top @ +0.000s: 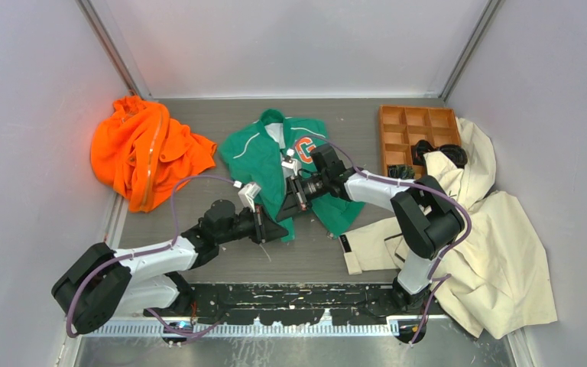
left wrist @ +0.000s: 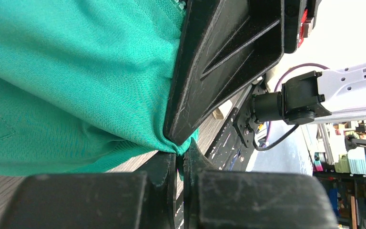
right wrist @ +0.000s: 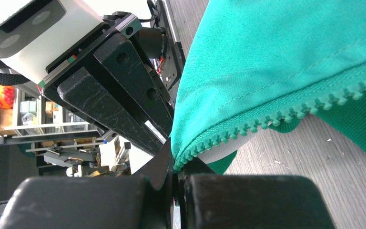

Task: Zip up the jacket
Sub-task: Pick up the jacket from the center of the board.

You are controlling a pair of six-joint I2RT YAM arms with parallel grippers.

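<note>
The green jacket (top: 256, 153) lies open on the table's middle, its orange "G" patch (top: 305, 147) facing up. My left gripper (top: 281, 229) is shut on the jacket's bottom hem, green fabric (left wrist: 76, 71) pinched between its tips (left wrist: 185, 157). My right gripper (top: 289, 200) is shut on the jacket's front edge just above the left one. In the right wrist view the green zipper teeth (right wrist: 276, 117) run into its closed tips (right wrist: 175, 164). The two grippers nearly touch; the left one's black body (right wrist: 114, 90) shows at the left of the right wrist view. The zipper slider is hidden.
A bright orange garment (top: 145, 149) lies at the back left. A cream coat (top: 481, 229) is spread on the right, partly over a brown compartment tray (top: 409, 130). Grey walls close the table on three sides.
</note>
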